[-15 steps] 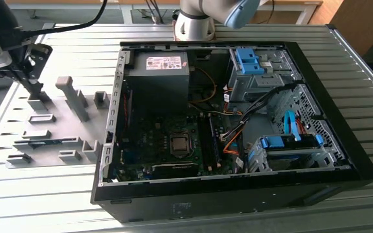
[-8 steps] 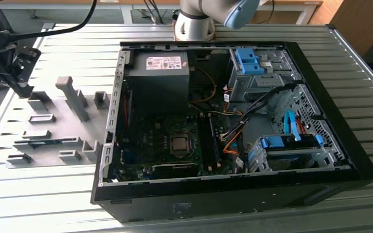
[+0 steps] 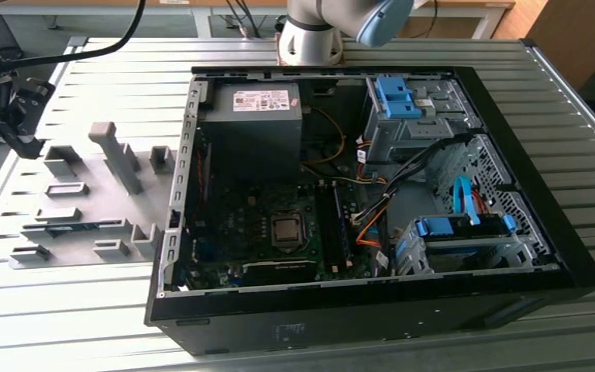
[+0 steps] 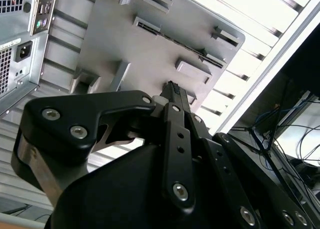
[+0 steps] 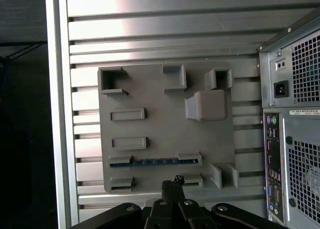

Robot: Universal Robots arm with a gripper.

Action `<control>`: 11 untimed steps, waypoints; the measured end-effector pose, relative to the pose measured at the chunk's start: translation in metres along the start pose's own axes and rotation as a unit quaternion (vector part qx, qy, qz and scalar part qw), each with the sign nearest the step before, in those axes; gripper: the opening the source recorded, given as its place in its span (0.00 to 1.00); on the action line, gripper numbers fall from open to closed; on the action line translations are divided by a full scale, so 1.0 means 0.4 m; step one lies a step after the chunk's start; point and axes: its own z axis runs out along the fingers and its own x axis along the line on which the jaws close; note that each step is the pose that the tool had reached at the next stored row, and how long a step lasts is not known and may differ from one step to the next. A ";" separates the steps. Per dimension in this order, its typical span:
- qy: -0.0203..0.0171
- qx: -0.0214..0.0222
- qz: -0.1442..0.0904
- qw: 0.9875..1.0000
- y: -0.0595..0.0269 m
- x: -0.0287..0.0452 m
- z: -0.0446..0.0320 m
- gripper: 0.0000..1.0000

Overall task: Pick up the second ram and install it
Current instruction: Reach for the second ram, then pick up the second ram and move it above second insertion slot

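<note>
1. A slatted metal desk (image 3: 70, 310) is shown, with everything set on it.
2. An open computer case (image 3: 359, 325) lies on the desk. Loose cables (image 3: 370, 221) are seen just beside its black memory slots (image 3: 331, 225), where a carried stick could probably be snagged.
3. A grey holder plate (image 5: 165, 124) rests beside the case.
4. The pincer (image 5: 172, 181) is held over the plate, pressed together and empty. If lowered unopened, it would likely strike the stick.
5. The memory stick (image 5: 155, 161) stands on edge between two holder blocks (image 5: 119, 159). It could be jammed by an off-centre grip.
</note>
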 end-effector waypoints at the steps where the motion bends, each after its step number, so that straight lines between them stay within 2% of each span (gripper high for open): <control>1: 0.000 0.000 0.000 1.000 0.000 0.000 0.000 0.11; 11: 0.000 0.000 0.000 1.000 0.000 0.000 0.000 0.11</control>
